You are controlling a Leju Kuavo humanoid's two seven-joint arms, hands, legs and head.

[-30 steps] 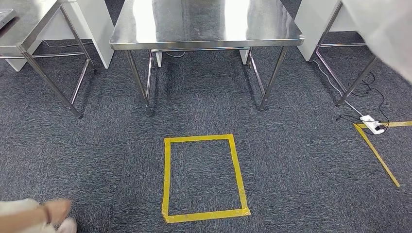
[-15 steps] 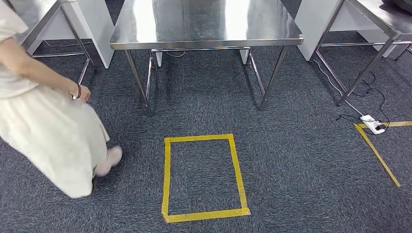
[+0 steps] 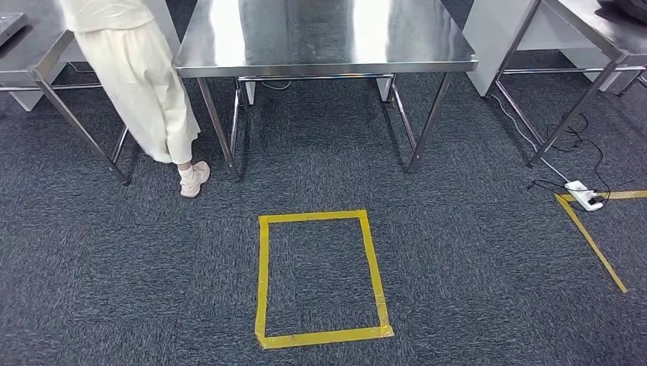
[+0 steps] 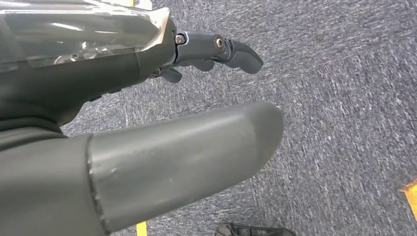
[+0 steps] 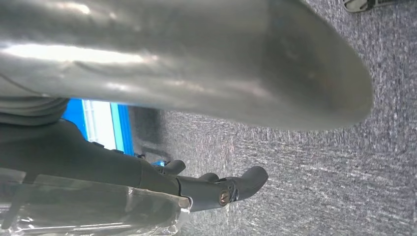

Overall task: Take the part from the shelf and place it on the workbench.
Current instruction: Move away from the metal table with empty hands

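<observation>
Your left hand (image 4: 147, 123) hangs over the dark grey carpet (image 3: 473, 267), its thick grey thumb (image 4: 187, 152) stretched out and the darker fingers (image 4: 231, 49) lying apart from it with nothing between them. Your right hand (image 5: 196, 98) hangs the same way: the thumb (image 5: 275, 73) sits well clear of the dark fingers (image 5: 236, 187), and it holds nothing. Beyond the right hand's fingers, in the right wrist view, you can see a blue-edged object (image 5: 105, 125) standing on the carpet; what it is cannot be told.

The part you are to fetch cannot be made out in any of your views, so its place cannot be told.

In the head view, ahead of both hands, a stainless steel workbench (image 3: 320, 38) stands with its top bare and shiny. A second steel table (image 3: 30, 53) stands off toward your left hand's side, and a third (image 3: 587, 30) toward your right hand's side. A person in cream trousers (image 3: 149, 84) and a pale pink shoe (image 3: 193, 178) stands between the left table and the workbench, close by the workbench's front leg.

On the carpet between you and the workbench lies a rectangle of yellow tape (image 3: 263, 274). On your right hand's side, a line of yellow tape (image 3: 591, 240) runs at an angle, and a white power strip (image 3: 586, 195) with black cables lies at its far end, near the right table's leg.
</observation>
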